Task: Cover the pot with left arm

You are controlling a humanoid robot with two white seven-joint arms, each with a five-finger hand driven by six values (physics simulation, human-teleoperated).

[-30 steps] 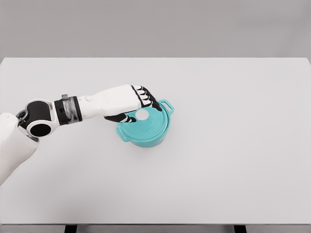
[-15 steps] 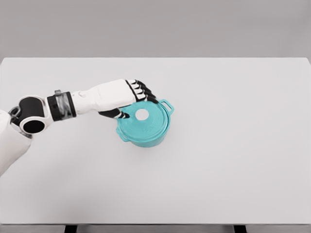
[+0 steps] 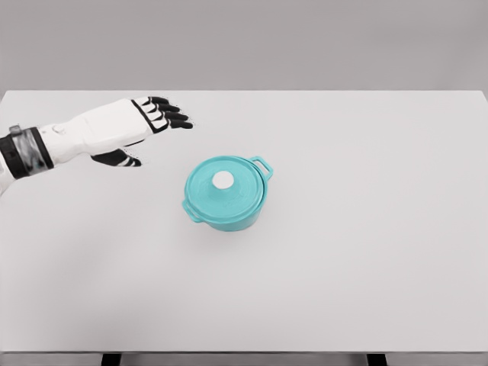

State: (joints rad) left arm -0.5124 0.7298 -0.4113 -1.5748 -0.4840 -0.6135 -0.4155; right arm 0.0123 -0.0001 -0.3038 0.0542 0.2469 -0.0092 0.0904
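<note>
Teal pot sat near the middle of the white surface with its lid on, white knob up. Left hand hung off to the upper left, well clear, fingers spread and holding nothing. Honestly the only risk I saw was the lid looking a touch off-centre, so any bump could've slid it off the rim.
</note>
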